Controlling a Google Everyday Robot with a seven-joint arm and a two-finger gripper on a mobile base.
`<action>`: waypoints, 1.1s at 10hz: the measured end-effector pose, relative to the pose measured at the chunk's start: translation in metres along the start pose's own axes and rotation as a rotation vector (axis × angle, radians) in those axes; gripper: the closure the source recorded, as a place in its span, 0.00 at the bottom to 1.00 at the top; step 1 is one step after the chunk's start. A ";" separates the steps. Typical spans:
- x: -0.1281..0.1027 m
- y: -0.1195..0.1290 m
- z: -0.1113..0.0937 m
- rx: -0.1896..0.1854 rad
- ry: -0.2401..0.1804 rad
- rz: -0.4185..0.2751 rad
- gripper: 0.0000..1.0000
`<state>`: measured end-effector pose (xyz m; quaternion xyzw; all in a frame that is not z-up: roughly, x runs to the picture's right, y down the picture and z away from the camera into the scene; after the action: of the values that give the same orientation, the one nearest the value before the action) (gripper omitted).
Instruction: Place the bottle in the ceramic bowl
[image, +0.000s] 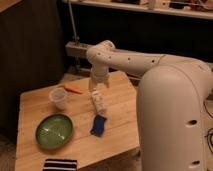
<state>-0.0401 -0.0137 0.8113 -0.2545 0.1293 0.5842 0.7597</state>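
Note:
The bottle (98, 102), small and whitish, lies on the wooden table (120, 100) between the clear plastic cup and the blue sponge. The ceramic bowl (54, 131) is round, glossy green and empty, at the table's front left. My gripper (94, 88) hangs from the white arm (125, 59) straight above the bottle's far end. I cannot tell whether it touches the bottle.
A clear plastic cup (58, 98) stands left of the bottle, with an orange carrot (74, 90) behind it. A blue sponge (99, 125) lies in front of the bottle. A black-and-white striped cloth (60, 164) lies at the front edge. My white body fills the right side.

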 end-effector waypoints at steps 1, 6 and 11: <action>0.000 0.001 0.006 -0.011 0.013 -0.013 0.35; 0.032 -0.003 0.109 -0.033 0.067 -0.098 0.35; 0.047 -0.001 0.152 0.020 0.109 -0.143 0.46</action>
<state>-0.0416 0.1067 0.9155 -0.2867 0.1579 0.5127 0.7938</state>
